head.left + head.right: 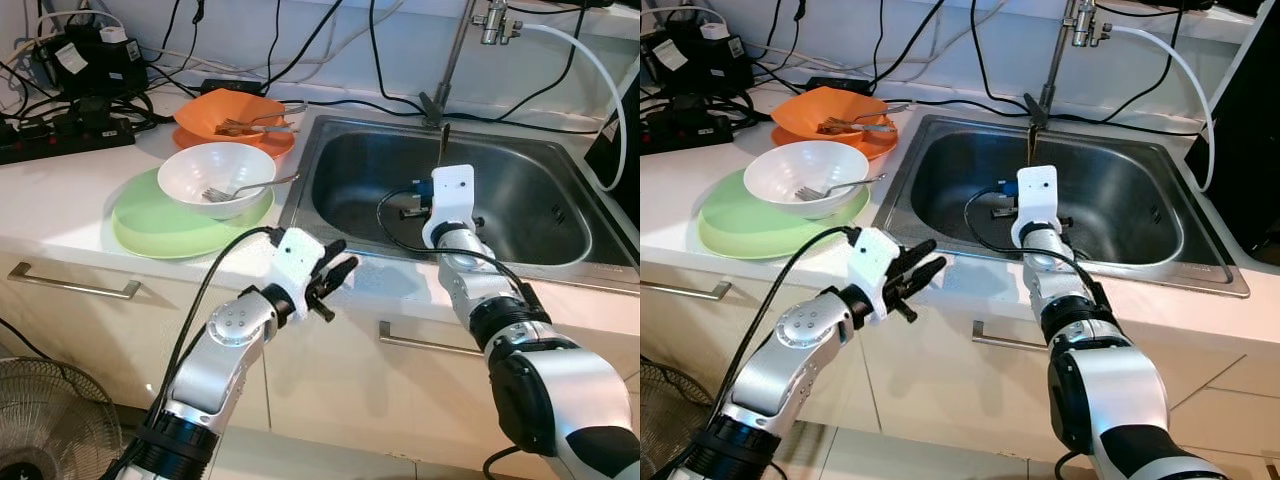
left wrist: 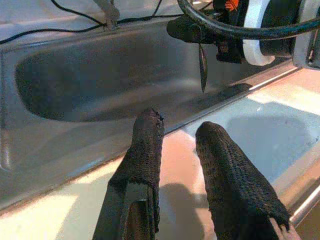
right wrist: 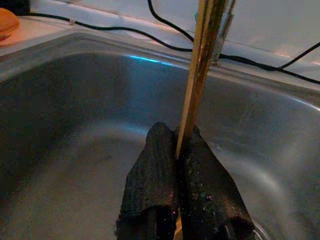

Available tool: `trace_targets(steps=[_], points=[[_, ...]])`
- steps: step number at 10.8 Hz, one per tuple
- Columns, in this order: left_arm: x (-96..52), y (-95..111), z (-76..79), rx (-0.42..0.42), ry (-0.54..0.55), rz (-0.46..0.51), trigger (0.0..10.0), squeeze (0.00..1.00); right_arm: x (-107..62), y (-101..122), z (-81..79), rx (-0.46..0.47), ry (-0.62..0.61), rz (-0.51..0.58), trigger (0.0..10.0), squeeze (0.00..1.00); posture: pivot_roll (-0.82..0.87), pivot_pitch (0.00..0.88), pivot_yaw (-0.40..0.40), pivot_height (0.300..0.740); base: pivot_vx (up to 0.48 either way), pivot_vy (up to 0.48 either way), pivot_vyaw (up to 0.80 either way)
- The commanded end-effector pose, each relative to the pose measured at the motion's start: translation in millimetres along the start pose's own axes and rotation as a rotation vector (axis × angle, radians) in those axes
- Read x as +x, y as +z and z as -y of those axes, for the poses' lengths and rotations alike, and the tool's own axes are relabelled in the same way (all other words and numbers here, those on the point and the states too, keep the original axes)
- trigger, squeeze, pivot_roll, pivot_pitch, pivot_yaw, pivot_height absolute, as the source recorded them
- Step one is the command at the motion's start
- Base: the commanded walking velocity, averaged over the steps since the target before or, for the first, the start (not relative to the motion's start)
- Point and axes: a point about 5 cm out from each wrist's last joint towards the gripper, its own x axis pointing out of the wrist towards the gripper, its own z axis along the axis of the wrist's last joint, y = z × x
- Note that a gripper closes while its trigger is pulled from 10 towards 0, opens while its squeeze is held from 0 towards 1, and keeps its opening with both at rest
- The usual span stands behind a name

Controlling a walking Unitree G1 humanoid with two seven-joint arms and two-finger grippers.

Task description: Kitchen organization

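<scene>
My right gripper (image 3: 175, 134) hangs over the steel sink (image 1: 360, 160), shut on a thin brass-coloured utensil handle (image 3: 197, 75) that stands upright out of its fingers (image 3: 155, 150). The same handle (image 1: 444, 145) rises above the white wrist block in the left eye view. My left gripper (image 1: 335, 273) is open and empty, just above the counter top, in front of the sink. A white bowl (image 1: 215, 170) holding a fork (image 1: 235, 190) sits on a green plate (image 1: 150, 230). Behind it an orange bowl (image 1: 225, 108) holds more cutlery (image 1: 255, 124).
The tap (image 1: 455, 60) stands at the back of the sink, with a white hose (image 1: 590, 70) to the right. Power strips and cables (image 1: 70, 100) crowd the back left of the counter. A drawer handle (image 1: 75, 283) and a fan (image 1: 50, 430) are below.
</scene>
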Motion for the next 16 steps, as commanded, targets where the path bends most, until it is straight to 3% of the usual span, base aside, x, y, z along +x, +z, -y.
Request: trace_targets(steps=[1, 2, 3, 6, 7, 8, 9, 10, 14, 16], points=[[0.7, -3.2, 1.1, -0.002, -0.007, -0.025, 10.0, 0.0, 2.5, 5.9, 1.7, 0.007, 0.002, 0.003, 10.0, 0.0, 0.25, 0.0, -0.059, 0.74, 0.0, 0.0, 0.0], [0.7, -3.0, 1.3, -0.004, -0.009, -0.025, 10.0, 0.0, 2.2, 4.9, 2.2, 0.007, 0.001, 0.0, 10.0, 0.07, 0.25, 0.0, -0.059, 0.74, 0.0, 0.0, 0.0], [1.2, -3.1, 1.7, -0.007, -0.008, -0.025, 10.0, 0.0, 1.8, 3.4, 2.7, 0.008, -0.001, -0.005, 10.0, 0.32, 0.25, 0.0, -0.059, 0.74, 0.0, 0.0, 0.0], [3.6, -2.0, 3.8, -0.005, -0.008, -0.022, 10.0, 0.0, 0.8, 0.3, 4.2, 0.01, -0.013, -0.012, 10.0, 0.36, 0.25, 0.0, -0.056, 0.74, 0.0, 0.0, 0.0], [3.7, -1.8, 3.9, -0.005, -0.01, -0.021, 10.0, 0.0, 0.7, 0.6, 4.7, 0.013, -0.013, -0.009, 10.0, 0.59, 0.25, 0.0, -0.056, 0.74, 0.0, 0.0, 0.0], [3.8, -1.4, 4.0, -0.004, -0.011, -0.019, 10.0, 0.0, 0.7, 0.7, 4.9, 0.013, -0.016, -0.008, 10.0, 1.0, 0.25, 0.0, -0.056, 0.74, 0.0, 0.0, 0.0], [4.0, -1.1, 4.1, -0.004, -0.011, -0.017, 10.0, 0.0, 0.7, 0.7, 5.0, 0.013, -0.018, -0.007, 10.0, 1.0, 0.25, 0.0, -0.056, 0.74, 0.0, 0.0, 0.0], [4.3, -1.0, 4.1, -0.004, -0.011, -0.017, 10.0, 0.0, 0.7, 0.8, 5.1, 0.013, -0.019, -0.007, 10.0, 0.0, 0.25, 0.0, -0.056, 0.74, 0.0, 0.0, 0.0], [4.8, -0.2, 3.7, 0.001, -0.009, -0.011, 10.0, 0.0, 1.0, 1.8, 5.4, 0.014, -0.02, -0.003, 10.0, 0.0, 0.25, 0.0, -0.057, 0.74, 0.0, 0.0, 0.0], [5.8, 13.7, -4.3, 0.085, 0.08, 0.07, 10.0, 0.0, 2.2, 13.4, -1.5, 0.046, 0.003, 0.072, 10.0, 0.0, 0.25, 0.0, -0.057, 0.74, 0.0, 0.0, 0.0]])
